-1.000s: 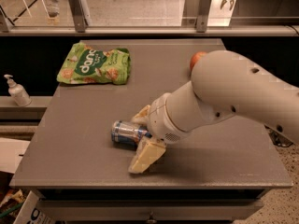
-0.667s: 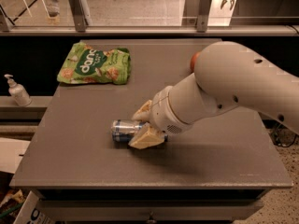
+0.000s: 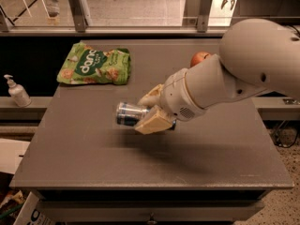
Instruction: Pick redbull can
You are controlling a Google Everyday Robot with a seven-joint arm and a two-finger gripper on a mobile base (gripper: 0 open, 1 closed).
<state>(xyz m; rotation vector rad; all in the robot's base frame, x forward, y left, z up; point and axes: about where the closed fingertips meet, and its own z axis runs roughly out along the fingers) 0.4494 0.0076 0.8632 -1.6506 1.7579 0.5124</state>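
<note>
The redbull can (image 3: 128, 114) is a slim blue and silver can held on its side, its silver end pointing left. My gripper (image 3: 151, 110) is shut on the can, one cream finger (image 3: 153, 122) in front of it and the other behind. The can hangs a little above the grey table (image 3: 93, 158), with a shadow under it. My white arm (image 3: 243, 69) reaches in from the right and hides the can's right end.
A green snack bag (image 3: 93, 64) lies at the table's back left. An orange-red fruit (image 3: 199, 58) sits behind my arm. A white pump bottle (image 3: 16, 91) stands on a ledge left of the table. A railing runs behind the table.
My gripper has closed on the can where it lay on the table and lifted it up off the surface.
</note>
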